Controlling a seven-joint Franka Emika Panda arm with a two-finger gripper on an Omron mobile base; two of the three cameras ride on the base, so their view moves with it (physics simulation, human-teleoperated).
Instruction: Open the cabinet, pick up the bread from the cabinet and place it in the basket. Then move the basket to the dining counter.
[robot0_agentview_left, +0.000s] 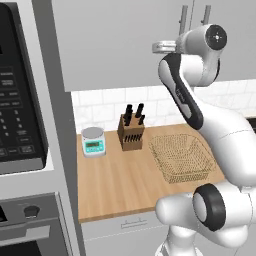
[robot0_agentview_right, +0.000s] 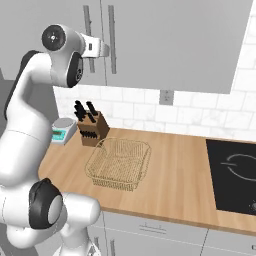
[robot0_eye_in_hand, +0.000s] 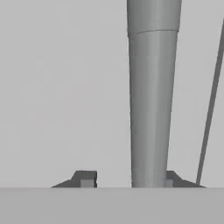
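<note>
The light grey cabinet (robot0_agentview_left: 115, 40) is shut, and its long grey bar handle (robot0_eye_in_hand: 151, 100) rises between my fingertips (robot0_eye_in_hand: 85, 178), closer to the right one. My gripper (robot0_eye_in_hand: 127, 180) is open around that handle, level with its lower part, and also appears as gripper (robot0_agentview_left: 159, 47) and gripper (robot0_agentview_right: 102, 50). The tan wire-mesh basket (robot0_agentview_left: 179, 157) sits empty on the wood top below, also seen as basket (robot0_agentview_right: 120, 162). The bread is hidden behind the shut door. The dining counter is out of view.
A knife block (robot0_agentview_left: 131, 131) and a small kitchen scale (robot0_agentview_left: 93, 141) stand at the back of the wood top with the white tile backsplash (robot0_agentview_right: 190, 115). The black oven unit (robot0_agentview_left: 20, 100) is at the left. A black cooktop (robot0_agentview_right: 232, 175) lies to the right. A second handled door (robot0_agentview_right: 170, 40) adjoins.
</note>
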